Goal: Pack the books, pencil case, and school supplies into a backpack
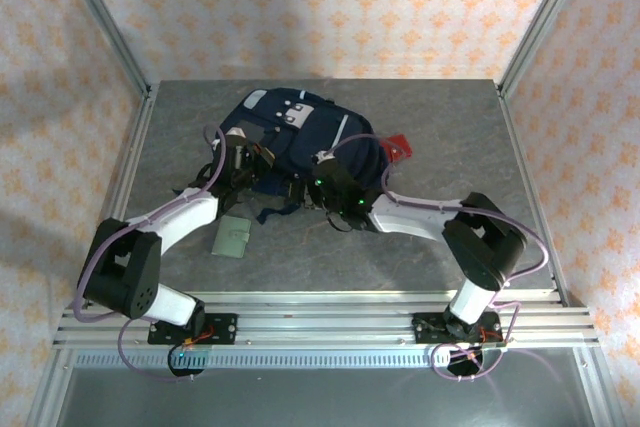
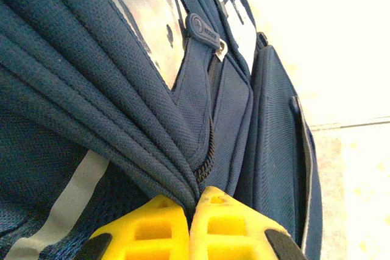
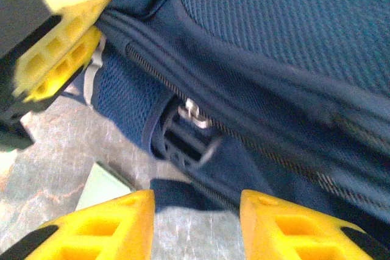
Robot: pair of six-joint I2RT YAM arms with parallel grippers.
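Left gripper (image 2: pixel 190 204) is pinching backpack (image 2: pixel 73 77) fabric that could slip; right gripper (image 3: pixel 196 204) is hovering spread beside the zipper (image 3: pixel 194 114).

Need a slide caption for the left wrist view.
Left gripper pinches a fold of the navy backpack next to its zipper.

What you can't make out
At your right wrist, you get just a corner of the pale green wallet (image 3: pixel 106 188), and the left end effector (image 3: pixel 100 19) is blurred and edge-cropped.
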